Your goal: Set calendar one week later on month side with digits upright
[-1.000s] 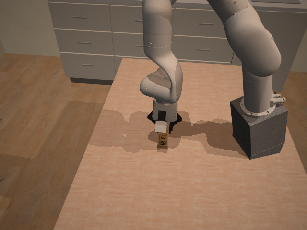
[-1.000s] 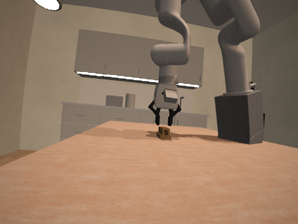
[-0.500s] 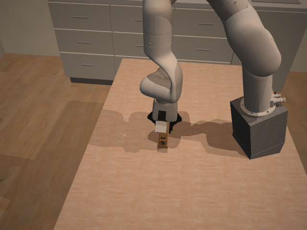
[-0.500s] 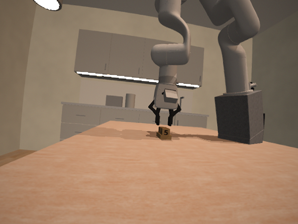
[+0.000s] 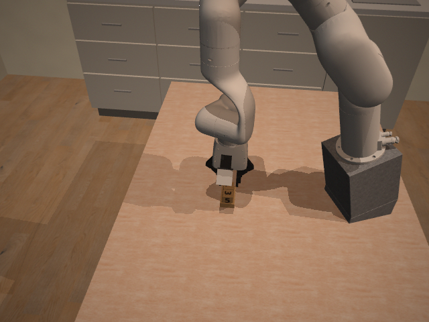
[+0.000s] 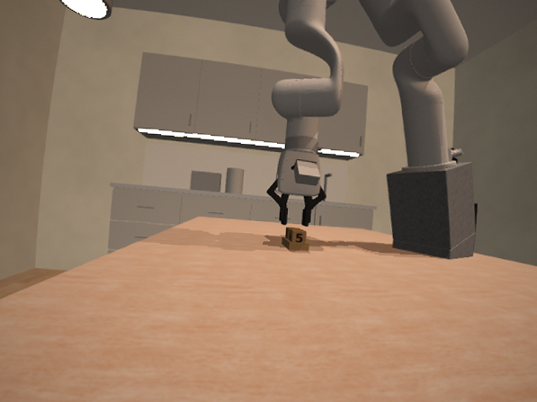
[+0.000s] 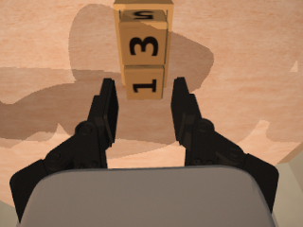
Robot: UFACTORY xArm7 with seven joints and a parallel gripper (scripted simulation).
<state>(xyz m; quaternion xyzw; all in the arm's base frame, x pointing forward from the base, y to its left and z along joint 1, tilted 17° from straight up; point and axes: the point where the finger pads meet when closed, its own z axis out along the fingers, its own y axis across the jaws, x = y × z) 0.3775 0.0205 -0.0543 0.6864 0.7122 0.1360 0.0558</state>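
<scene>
The small wooden calendar tray (image 5: 227,205) (image 6: 296,247) stands on the table. Two wooden cubes sit in it in a row. The cube nearer the top camera (image 5: 227,192) (image 6: 298,238) (image 7: 143,44) has a 3 on top and a 5 on its end face. The other cube (image 7: 145,84) has a 1 on top, and the camera housing mostly hides it in the top view. The digits on the cubes' long sides and the month's name cannot be read. My gripper (image 6: 294,222) (image 7: 144,92) is half open and empty, above the tray at the end with the 1 cube.
The table (image 5: 263,256) (image 6: 262,320) carries the arm's grey base block (image 5: 366,190) (image 6: 426,211) to the right of the tray. The arm's shadow falls across the tray area. Kitchen drawers (image 5: 117,41) stand behind the table.
</scene>
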